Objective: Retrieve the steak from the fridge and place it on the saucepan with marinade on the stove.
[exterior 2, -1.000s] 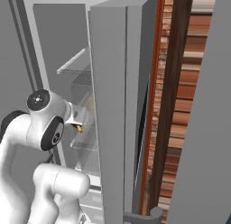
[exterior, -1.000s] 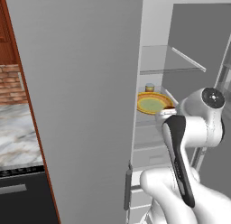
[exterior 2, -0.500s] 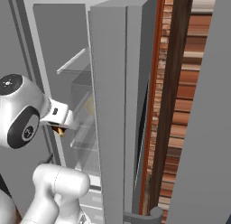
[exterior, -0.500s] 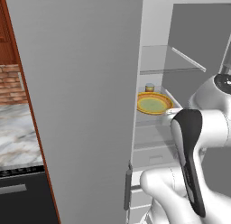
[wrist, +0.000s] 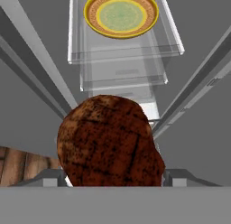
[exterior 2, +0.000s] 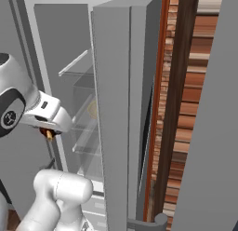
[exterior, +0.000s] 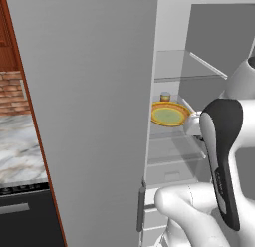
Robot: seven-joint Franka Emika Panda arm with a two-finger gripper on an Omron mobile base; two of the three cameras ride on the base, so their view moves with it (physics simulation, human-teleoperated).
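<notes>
The steak (wrist: pixel 110 144), a dark red-brown seared lump, fills the lower middle of the hand view, and my gripper (exterior 2: pixel 48 132) is shut on it. In the right base view a sliver of the meat shows under the white hand, just outside the open fridge (exterior 2: pixel 116 109). The yellow plate (wrist: pixel 121 13) lies bare on a glass shelf ahead of the hand. It also shows in the left base view, plate (exterior: pixel 169 114), with a small jar (exterior: pixel 165 96) behind it. The saucepan, marinade and stove are out of view.
The grey fridge door (exterior: pixel 89 116) stands open to the left of the arm. Glass shelves (wrist: pixel 126 56) and drawers lie below the plate. A marble counter (exterior: pixel 20 146) over a black appliance front (exterior: pixel 20 216) sits at far left. A brick wall (exterior 2: pixel 186 109) runs on the right.
The hand has drawn back out of the fridge with the steak, away from the plate's shelf. The arm's upper links have swung aside.
</notes>
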